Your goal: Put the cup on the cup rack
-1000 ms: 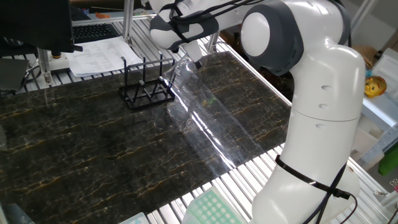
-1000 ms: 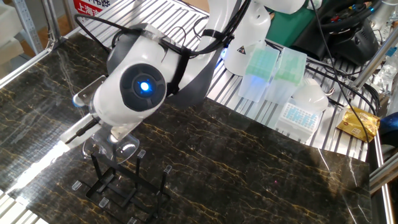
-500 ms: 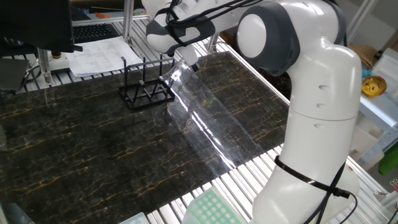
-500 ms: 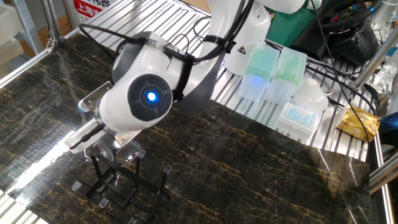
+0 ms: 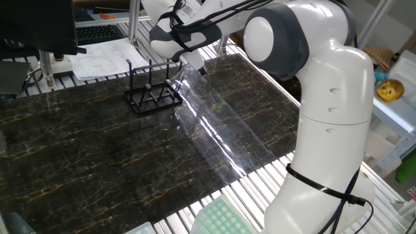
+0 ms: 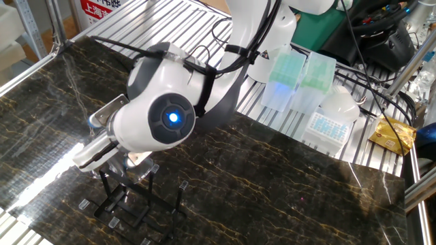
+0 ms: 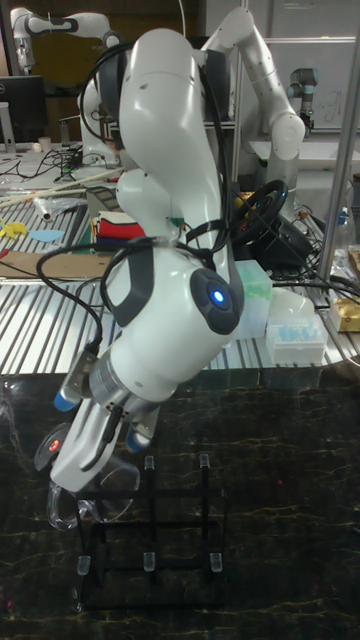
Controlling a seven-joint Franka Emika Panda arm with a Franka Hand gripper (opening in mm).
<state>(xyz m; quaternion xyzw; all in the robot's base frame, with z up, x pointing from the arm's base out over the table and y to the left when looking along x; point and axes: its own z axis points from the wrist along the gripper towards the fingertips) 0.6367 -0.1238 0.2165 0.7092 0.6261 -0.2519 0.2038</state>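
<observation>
While a white robot arm (image 5: pixel 325 97) leans over a dark marbled table (image 5: pixel 97 156), its claw (image 7: pixel 85 490) hangs low above the table with a clear glass cup (image 7: pixel 95 500) caught between the fingers, so the claw is closed on the cup. In the tall fixed view the cup sits at the very tip of the claw, tilted, its rim and thick base showing as pale outlines against the dark tabletop.

Just right of the claw and slightly below it in that view stands the cup rack (image 7: pixel 150 560), a black wire frame with thin upright pegs. The cup overlaps the rack's nearest corner peg; whether glass and peg touch cannot be told.

From the other fixed view, the claw (image 6: pixel 112 160) and cup (image 6: pixel 133 167) hover at the edge of the rack (image 6: pixel 129 201), with the pegs rising beside them.

From one fixed view, the rack (image 5: pixel 153 91) lies left of the claw (image 5: pixel 192 68), and the cup (image 5: pixel 185 78) is only a faint glint.

Farther right, beyond the table's edge, boxes of pipette tips (image 6: pixel 300 75) rest on a ribbed metal surface.
</observation>
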